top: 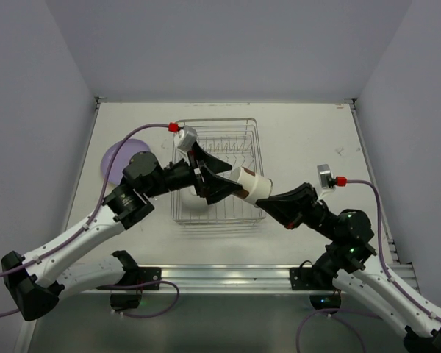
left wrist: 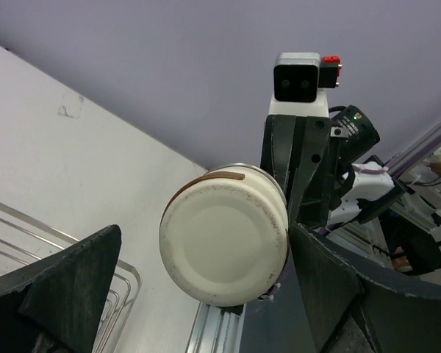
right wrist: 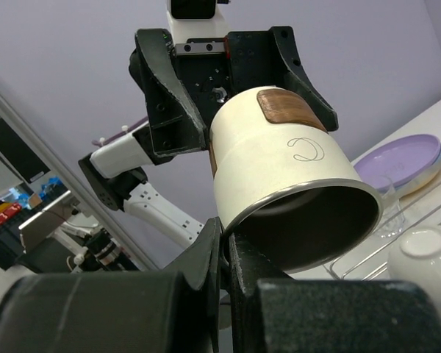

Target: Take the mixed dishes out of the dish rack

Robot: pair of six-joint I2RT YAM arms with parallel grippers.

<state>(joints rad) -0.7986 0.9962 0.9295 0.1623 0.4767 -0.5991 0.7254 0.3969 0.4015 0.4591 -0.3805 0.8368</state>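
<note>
A cream cup [top: 250,182] with brown patches hangs tilted over the dish rack's [top: 254,143] near right corner. My right gripper [top: 270,198] is shut on the cup's rim. One finger is inside the mouth and one outside, as the right wrist view shows at the gripper [right wrist: 226,243] and cup [right wrist: 279,162]. My left gripper [top: 224,176] is open, with its jaws spread to either side of the cup's base [left wrist: 224,246]. Its left finger [left wrist: 66,287] stands well clear of the cup. A purple plate [top: 117,158] lies on the table left of the rack. A white bowl [right wrist: 426,254] sits upside down in the rack.
The rack's upright prongs [top: 220,136] fill its far half. A clear glass [right wrist: 391,206] stands beside the purple plate [right wrist: 400,154]. The aluminium base rail [top: 228,276] runs along the near table edge. Grey walls close in the left, back and right sides.
</note>
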